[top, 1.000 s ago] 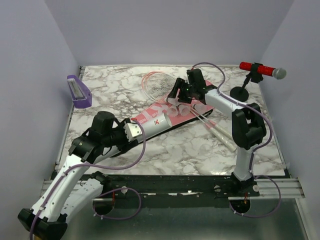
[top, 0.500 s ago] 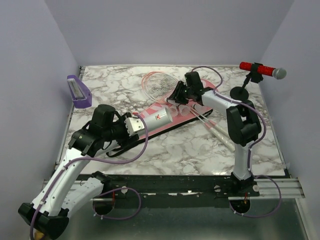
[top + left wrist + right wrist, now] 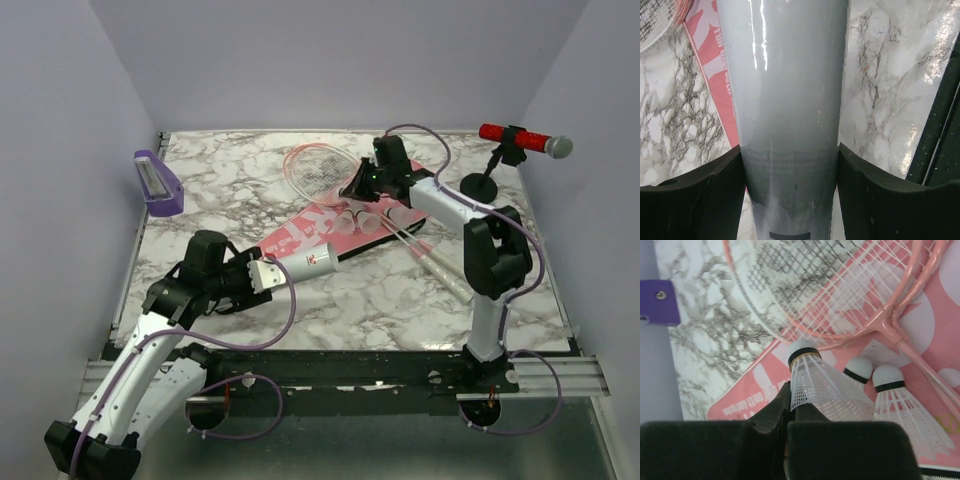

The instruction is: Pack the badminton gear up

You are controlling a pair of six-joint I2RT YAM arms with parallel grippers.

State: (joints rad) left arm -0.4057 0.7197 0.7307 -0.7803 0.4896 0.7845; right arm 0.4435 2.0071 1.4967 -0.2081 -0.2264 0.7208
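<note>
Right arm [image 3: 440, 205] outstretched over pink bag [image 3: 300, 232]

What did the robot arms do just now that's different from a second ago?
The right jaws snapped shut on a white shuttlecock over the pink bag. The left jaws, gripping the white tube throughout, lowered it slightly. Rackets, microphone and purple tray stayed put.

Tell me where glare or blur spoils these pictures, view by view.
Left wrist: white glare streaks run down the tube, and the marble table shines. Right wrist: the gripped shuttlecock is sharp; the dark fingers show no detail. Top view: even light, no strong glare.
</note>
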